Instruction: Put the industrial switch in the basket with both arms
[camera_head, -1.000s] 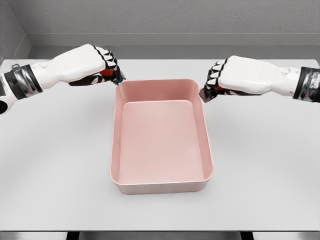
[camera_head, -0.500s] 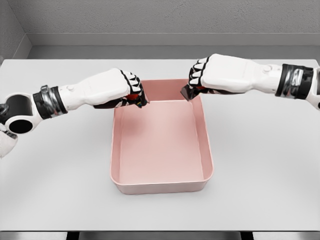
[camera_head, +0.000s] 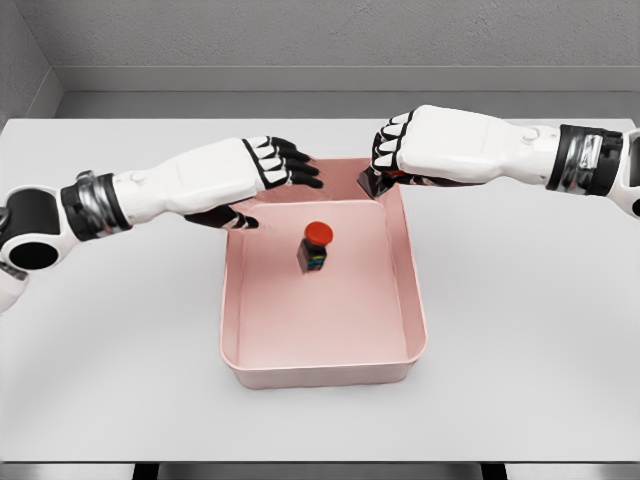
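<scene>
The industrial switch (camera_head: 315, 246), a small dark box with a red round button on top, is inside the pink basket (camera_head: 322, 376), near the middle of its back half. My left hand (camera_head: 280, 195) hovers over the basket's back left corner, open, with fingers spread and nothing in them. My right hand (camera_head: 378, 170) is over the back right corner with its fingers curled; it holds a second switch, whose dark box and a bit of red show at the fingers.
The basket stands in the middle of a white table (camera_head: 520, 330). A grey wall runs along the table's far edge. Both forearms reach in low over the table from the sides.
The left hand opened and the switch dropped from it into the basket. Both hands had moved inward to the basket's back corners; the right hand has barely moved in the last half second.
</scene>
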